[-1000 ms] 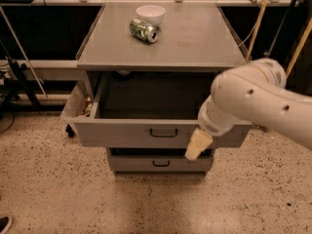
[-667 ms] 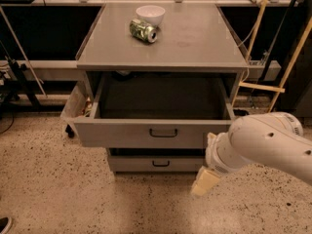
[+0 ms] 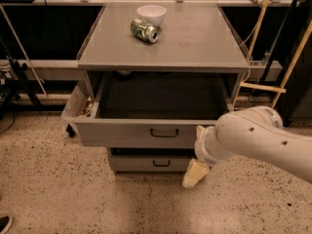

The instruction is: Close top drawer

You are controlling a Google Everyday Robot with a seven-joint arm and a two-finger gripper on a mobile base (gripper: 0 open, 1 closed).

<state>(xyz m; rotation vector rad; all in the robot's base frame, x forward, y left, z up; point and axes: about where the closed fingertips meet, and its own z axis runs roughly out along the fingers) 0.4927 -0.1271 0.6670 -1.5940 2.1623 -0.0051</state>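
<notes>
The gripper [image 3: 196, 173] hangs low at the cabinet's right front corner, just below the top drawer [image 3: 122, 133] and beside the lower drawer [image 3: 146, 164]. Whether it is open or closed I cannot tell; nothing shows in its hold. The top drawer stands pulled far out. On the grey cabinet top [image 3: 195, 43] a white bowl [image 3: 151, 14] sits just behind a can [image 3: 144, 30] lying on its side, its green label unreadable. The floor [image 3: 73, 194] is speckled terrazzo, with dark shelving behind.
</notes>
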